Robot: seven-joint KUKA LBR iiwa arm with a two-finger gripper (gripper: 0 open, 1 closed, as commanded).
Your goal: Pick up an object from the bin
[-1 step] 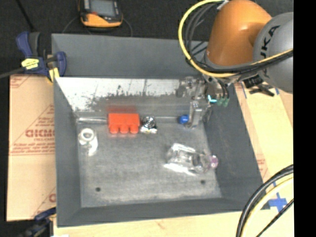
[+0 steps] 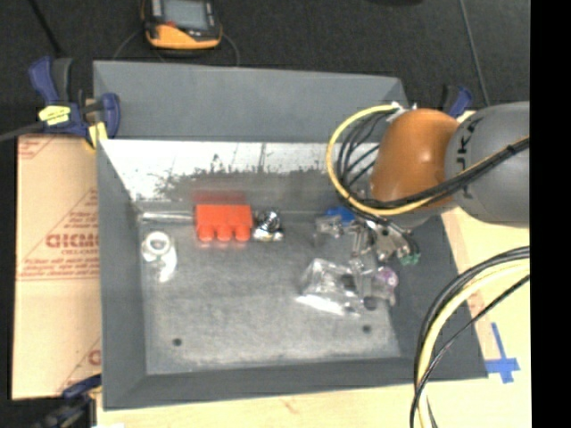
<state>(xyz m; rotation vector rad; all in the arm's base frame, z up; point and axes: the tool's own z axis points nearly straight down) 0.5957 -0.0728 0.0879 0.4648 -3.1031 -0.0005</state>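
Grey metal bin (image 2: 268, 328): sloped walls, flat speckled floor, loose things scattered across it.
Hand (image 2: 370, 252): low over the floor at the bin's 3 o'clock side, below the arm's orange cover (image 2: 415, 154) and looped cables.
Hand state: cannot tell whether apart or together.
Crumpled clear plastic piece (image 2: 323, 288): on the floor just at the hand's 8 o'clock, the nearest thing to it.
Small purple thing (image 2: 386, 277): close at the hand's 5 o'clock.
Small blue thing (image 2: 335, 214): at the hand's 11 o'clock.
Orange three-lobed block (image 2: 222, 223): at the bin's 10 o'clock, well apart from the hand.
Small black-and-white thing (image 2: 267, 226): just beside the block, at its 3 o'clock.
Clear tape-like roll (image 2: 157, 246): at the bin's 9 o'clock.
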